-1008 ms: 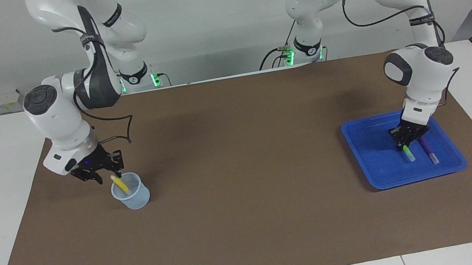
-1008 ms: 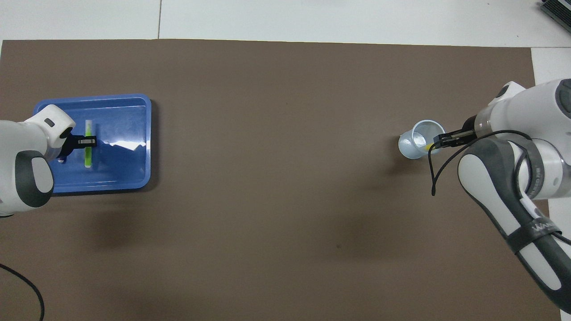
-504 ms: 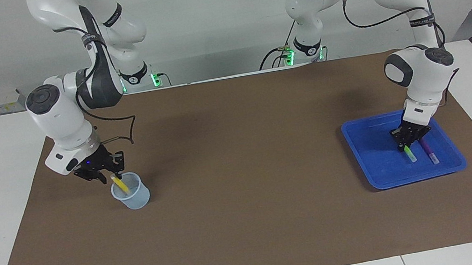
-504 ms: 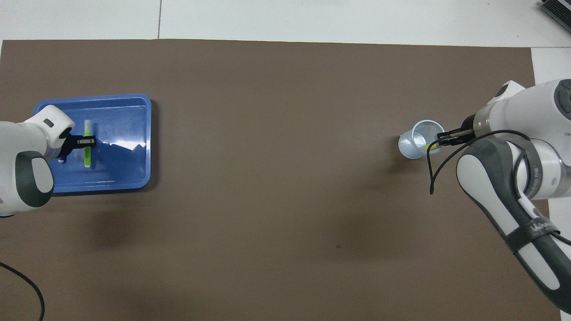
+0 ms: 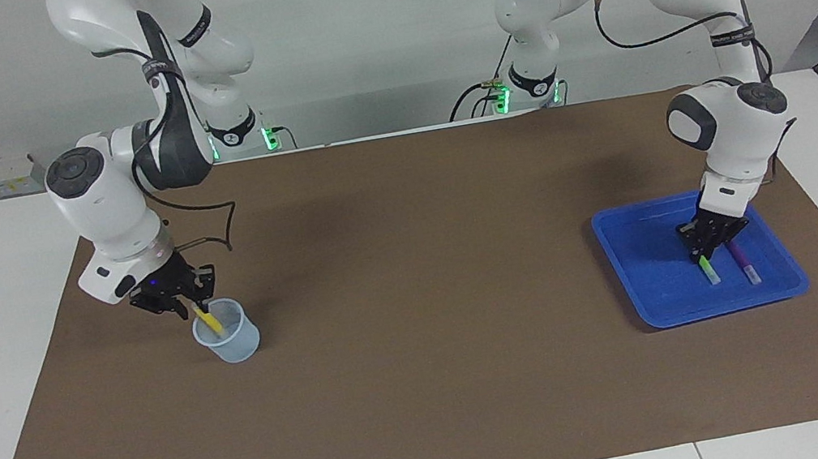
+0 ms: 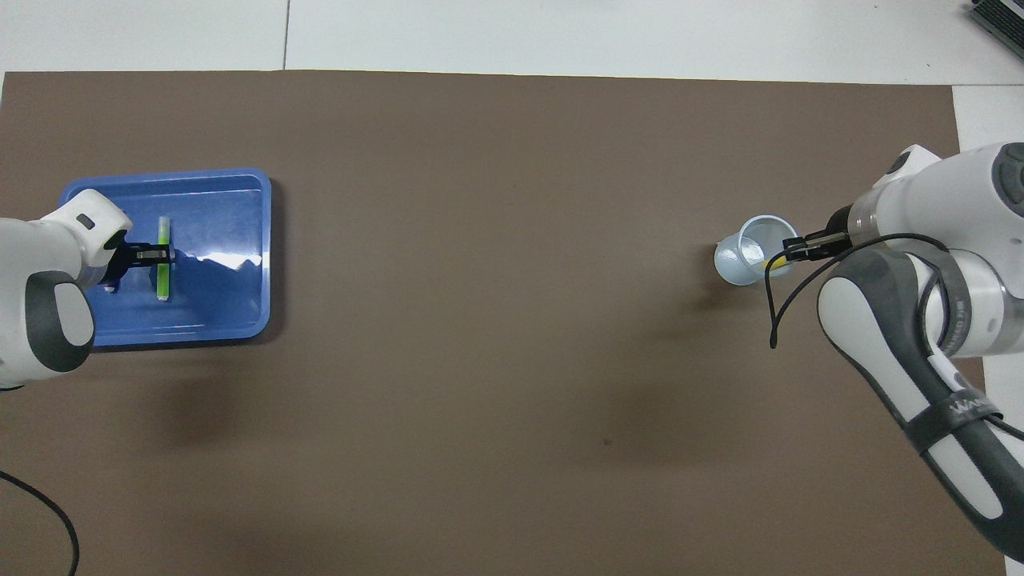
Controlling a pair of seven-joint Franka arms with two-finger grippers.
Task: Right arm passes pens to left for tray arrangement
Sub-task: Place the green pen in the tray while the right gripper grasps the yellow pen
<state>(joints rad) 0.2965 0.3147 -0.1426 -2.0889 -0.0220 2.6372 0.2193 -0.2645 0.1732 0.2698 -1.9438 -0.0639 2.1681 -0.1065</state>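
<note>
Standing slanted in the small translucent pale-blue cup [image 5: 228, 341] at the right arm's end of the brown mat [image 5: 434, 390], the slim yellow marker pen [image 5: 207, 320] is the last one to fetch; its upper end leans out over the rim, right at the right gripper [image 5: 185, 307]. Best handling, by my judgement: pinch the exposed upper shaft, then draw it out along the pen's own lean so the light cup does not tip or drag. The fingers of this gripper sit close about the pen's top; cannot tell whether they actually pinch it. At the left arm's end, the bright green marker pen [image 5: 708, 268] and the purple marker pen [image 5: 742, 261] lie side by side, apart, in the shallow bright blue plastic tray [image 5: 637, 243]. The left gripper [image 5: 709, 245] is low over the green pen's middle; cannot tell if its fingers are spread or touching it.
</note>
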